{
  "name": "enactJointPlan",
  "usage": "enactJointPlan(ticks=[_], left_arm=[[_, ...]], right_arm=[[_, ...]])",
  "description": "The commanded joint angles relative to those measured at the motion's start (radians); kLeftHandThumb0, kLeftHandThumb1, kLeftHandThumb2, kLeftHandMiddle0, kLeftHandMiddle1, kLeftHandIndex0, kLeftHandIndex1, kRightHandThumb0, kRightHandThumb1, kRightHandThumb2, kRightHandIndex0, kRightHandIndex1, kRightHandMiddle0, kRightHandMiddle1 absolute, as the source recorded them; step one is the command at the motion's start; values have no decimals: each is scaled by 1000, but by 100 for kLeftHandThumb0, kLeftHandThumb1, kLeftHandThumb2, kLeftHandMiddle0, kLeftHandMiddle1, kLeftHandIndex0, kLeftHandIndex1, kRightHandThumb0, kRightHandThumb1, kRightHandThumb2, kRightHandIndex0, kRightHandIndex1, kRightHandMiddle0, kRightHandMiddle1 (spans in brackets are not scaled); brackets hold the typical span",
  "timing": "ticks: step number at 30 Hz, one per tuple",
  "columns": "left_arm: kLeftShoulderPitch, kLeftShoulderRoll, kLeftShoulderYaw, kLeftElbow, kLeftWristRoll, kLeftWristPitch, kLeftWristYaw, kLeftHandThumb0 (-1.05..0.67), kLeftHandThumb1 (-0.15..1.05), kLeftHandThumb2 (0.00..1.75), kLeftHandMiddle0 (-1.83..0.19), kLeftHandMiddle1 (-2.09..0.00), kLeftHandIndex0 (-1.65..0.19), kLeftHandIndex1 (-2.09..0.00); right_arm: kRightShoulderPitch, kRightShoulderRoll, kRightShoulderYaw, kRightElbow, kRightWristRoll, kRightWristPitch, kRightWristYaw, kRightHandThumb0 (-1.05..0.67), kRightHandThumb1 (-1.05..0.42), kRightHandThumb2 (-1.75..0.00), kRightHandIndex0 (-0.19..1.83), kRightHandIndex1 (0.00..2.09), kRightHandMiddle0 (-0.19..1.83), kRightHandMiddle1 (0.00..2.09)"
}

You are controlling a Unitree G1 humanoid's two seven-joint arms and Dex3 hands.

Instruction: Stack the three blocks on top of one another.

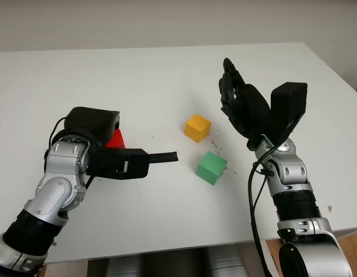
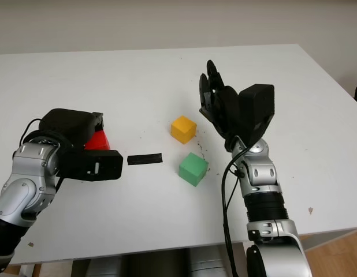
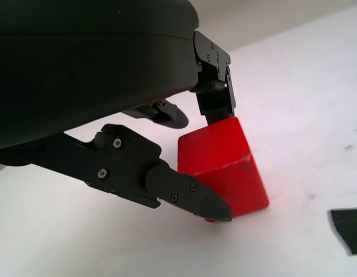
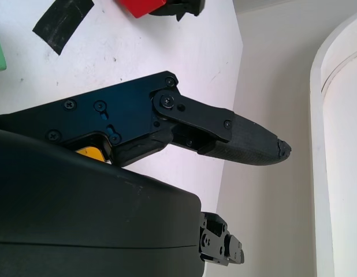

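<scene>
The right hand (image 4: 167,173) is open above the white table (image 4: 184,52), one black finger (image 4: 236,135) reaching out toward the pale wall. A strip of black tape (image 4: 62,22) lies near a red block (image 4: 141,6) (cut off by the edge). A sliver of yellow block (image 4: 90,153) peeks beside the hand's shell.

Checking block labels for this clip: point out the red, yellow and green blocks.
red block (image 3: 225,167), left wrist view, its side face.
yellow block (image 1: 197,124), left eye view, its top face.
green block (image 1: 212,163), left eye view, its top face.
</scene>
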Motion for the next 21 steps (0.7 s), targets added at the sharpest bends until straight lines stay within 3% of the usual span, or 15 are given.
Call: enactJointPlan(ticks=[1,11,14,21], left_arm=[[10,3,36,-23,-38,-19,33,-42,99,6,-56,-11,-29,-134],[23,23,85,-79,-117,-73,58,-46,97,5,-60,-11,-40,-137],[5,41,88,-106,-132,-75,-1,-47,97,5,-62,-13,-40,-136],[-90,66,78,-133,-179,-50,-255,-41,98,5,-55,-9,-36,-138]], right_arm=[[4,1,-7,-10,2,-9,-2,-74,-105,-75,-19,0,-19,0],[7,-1,-1,-19,2,4,2,-73,-105,-75,-19,0,-19,0],[6,2,0,-26,1,14,-5,-73,-105,-75,-19,0,-19,0],[7,10,9,-41,0,22,-12,-72,-105,-75,-19,0,-19,0]])
